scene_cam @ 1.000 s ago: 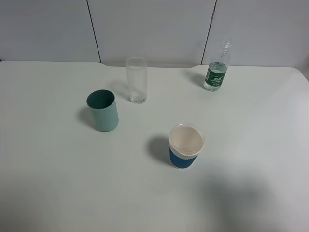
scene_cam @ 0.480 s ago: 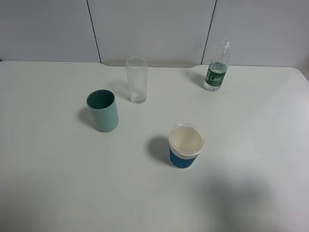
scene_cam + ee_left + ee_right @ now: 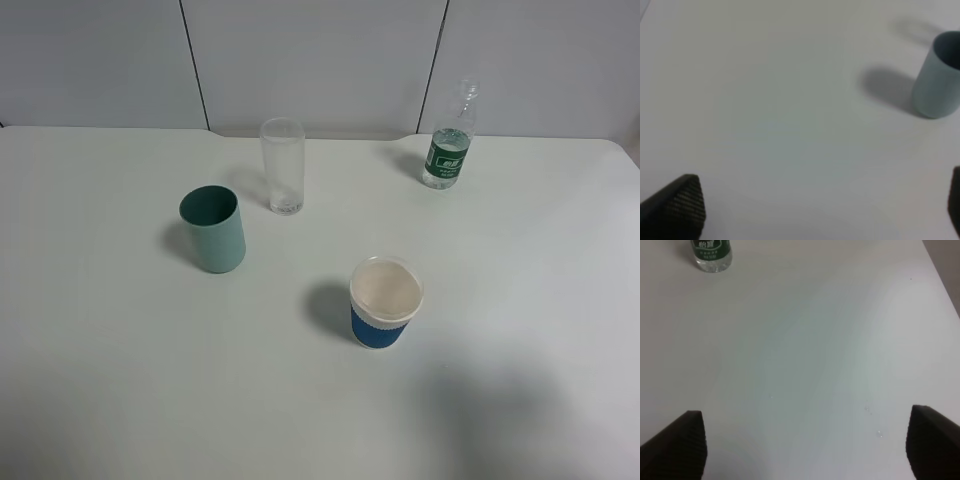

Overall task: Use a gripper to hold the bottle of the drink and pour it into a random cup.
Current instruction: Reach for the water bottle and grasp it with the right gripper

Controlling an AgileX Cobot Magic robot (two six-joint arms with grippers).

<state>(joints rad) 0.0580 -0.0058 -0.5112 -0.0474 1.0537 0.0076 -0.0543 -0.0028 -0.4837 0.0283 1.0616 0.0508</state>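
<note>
Since nothing's shifted, your bottle (image 3: 447, 150) and cup (image 3: 283, 165) stand untouched; left gripper (image 3: 820, 205) and right gripper (image 3: 805, 440) gape wide, empty, grasp not yet begun.

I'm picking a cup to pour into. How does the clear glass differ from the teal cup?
The glass is clear, tall and narrow; the teal cup is opaque, shorter and wider. The glass stands nearer the bottle; the teal cup stands farther from it. Both are upright and open-topped.
</note>
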